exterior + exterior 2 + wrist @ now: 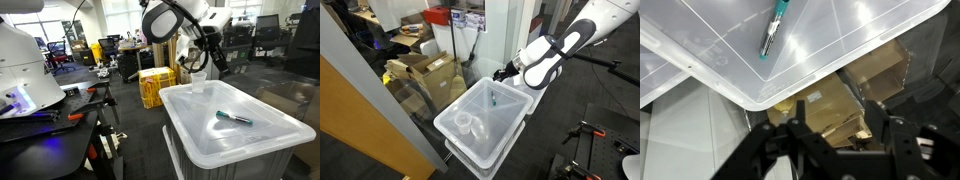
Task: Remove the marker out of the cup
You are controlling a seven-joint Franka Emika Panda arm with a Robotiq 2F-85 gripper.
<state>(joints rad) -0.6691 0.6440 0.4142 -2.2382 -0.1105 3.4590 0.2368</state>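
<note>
The hand [840, 128] hangs just off one corner of the big translucent white bin [185, 150]. In the wrist view its two dark fingers [790, 145] stand well apart with nothing between them, so it is open and empty. In both exterior views it touches neither the bin nor anything on it, and the white arm [570, 40] reaches in from beyond that corner.

The bin's closed lid is the surface [700, 30] that carries the task's things. The marker [772, 30] lies flat on it, out in the open and inside no container. It is on the half of the bin nearer the hand, set in from the rim. It is dark with a teal end, seen again in an exterior view [234, 118].

Farther along the bin, towards the end away from the hand, the small translucent cup [470, 123] rests on the same surface, well apart from the marker. I cannot tell whether it stands upright or lies on its side.

Beyond the bin, cardboard boxes [430, 75] sit on the floor, and a yellow crate [155, 88] stands behind the bin's far end.
</note>
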